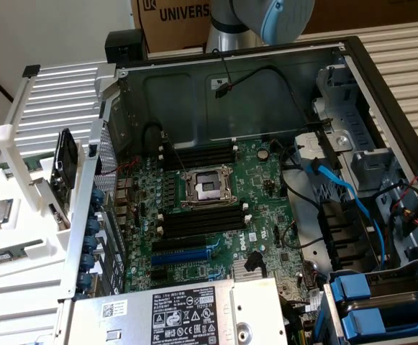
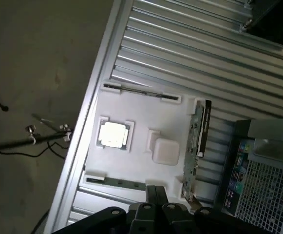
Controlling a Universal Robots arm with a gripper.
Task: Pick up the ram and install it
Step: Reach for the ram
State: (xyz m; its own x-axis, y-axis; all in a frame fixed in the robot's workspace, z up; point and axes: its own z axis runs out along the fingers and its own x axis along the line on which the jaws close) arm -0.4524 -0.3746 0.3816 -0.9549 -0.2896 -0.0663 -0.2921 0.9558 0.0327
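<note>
Ram (image 2: 198, 132) stands on edge along one side of the white fixture tray (image 2: 146, 114), just outside the open computer case (image 1: 194, 93). The processor chip (image 2: 113, 134) lies flat in the same tray. My gripper (image 2: 156, 191) hangs above the tray with its jaws pressed together, holding nothing. For a clean pick, I'd square the jaws across the stick's thin faces, centred along its length and clear of the tray's end posts.
</note>
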